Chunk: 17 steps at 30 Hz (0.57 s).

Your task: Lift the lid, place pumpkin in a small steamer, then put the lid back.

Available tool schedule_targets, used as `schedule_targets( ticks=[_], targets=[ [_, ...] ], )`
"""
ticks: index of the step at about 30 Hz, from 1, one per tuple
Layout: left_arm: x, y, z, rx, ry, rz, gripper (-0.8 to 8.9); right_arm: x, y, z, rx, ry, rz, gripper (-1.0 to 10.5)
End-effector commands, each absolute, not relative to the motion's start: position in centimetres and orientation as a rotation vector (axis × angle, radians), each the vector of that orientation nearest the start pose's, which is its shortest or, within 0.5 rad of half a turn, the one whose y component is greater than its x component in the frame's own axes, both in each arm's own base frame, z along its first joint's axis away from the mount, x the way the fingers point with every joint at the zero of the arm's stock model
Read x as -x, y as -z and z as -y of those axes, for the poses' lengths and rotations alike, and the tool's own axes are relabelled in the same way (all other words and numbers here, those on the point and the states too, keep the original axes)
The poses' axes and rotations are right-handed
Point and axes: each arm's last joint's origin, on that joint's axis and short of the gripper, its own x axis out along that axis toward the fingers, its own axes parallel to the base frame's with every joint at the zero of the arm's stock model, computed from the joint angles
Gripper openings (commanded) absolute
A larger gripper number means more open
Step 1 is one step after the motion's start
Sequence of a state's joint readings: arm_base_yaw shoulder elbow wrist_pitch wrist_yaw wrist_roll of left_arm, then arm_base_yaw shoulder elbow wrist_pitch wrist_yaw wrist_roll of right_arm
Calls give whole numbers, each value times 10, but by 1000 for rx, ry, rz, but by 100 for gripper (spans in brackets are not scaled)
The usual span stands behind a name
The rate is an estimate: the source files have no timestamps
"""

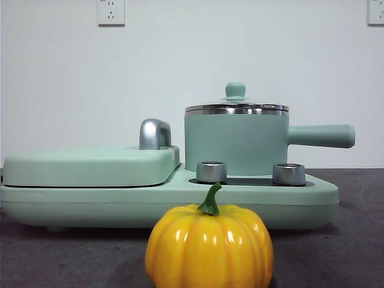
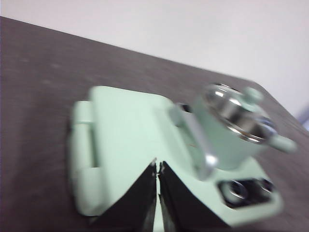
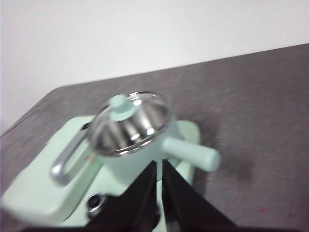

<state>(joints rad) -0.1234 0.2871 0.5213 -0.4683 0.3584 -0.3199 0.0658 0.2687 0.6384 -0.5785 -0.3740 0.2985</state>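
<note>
Pumpkin (image 1: pixel 209 247), glossy yellow-orange with a curved green stem, sits at the bottom centre of the front view, on the dark grey desk (image 1: pixel 348 252), nearest the camera. Behind it stretches a wide mint-green appliance base (image 1: pixel 300 201), spanning most of the frame's width. On the left half of that base lies a flat mint-green griddle cover (image 1: pixel 90 165) with a silver handle (image 1: pixel 155 134) rising at its right end. On the right half stands the small steamer (image 1: pixel 237 144), a mint-green pot with a steel rim; its long straight handle (image 1: pixel 321 135) points toward the right edge of the frame. The lid (image 1: pixel 236 108) rests on the pot, its mint-green knob at the top. Two steel dials (image 1: pixel 211 171) sit on the base in front of the pot.

Neither arm appears in the front view. In the left wrist view, the left gripper (image 2: pixel 158 166) has its black jaws pressed together, grasping nothing, held up short of the appliance. In the right wrist view, the right gripper (image 3: pixel 159 166) likewise has its jaws nearly touching and empty, held up short of the steamer with its lid. Both wrist views are blurred.
</note>
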Motion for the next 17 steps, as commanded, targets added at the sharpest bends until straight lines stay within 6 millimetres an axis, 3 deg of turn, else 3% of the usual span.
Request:
schedule_targets(
  ticks=[1,10,14,17],
  targets=[
    [-82,-295,23,270,532,-312,9,-62,-318,-17,-260,-484,-295,15],
    [-92,-333,31,251,741,-349,47,-60,-348,-21,-184,-682,-356,16],
    [-93,-334,31,251,743,-346,175,-60,-346,-21,-189,-679,-371,34],
    [-93,-334,31,251,743,-346,320,-60,-345,-21,-193,-677,-384,226]
  ],
)
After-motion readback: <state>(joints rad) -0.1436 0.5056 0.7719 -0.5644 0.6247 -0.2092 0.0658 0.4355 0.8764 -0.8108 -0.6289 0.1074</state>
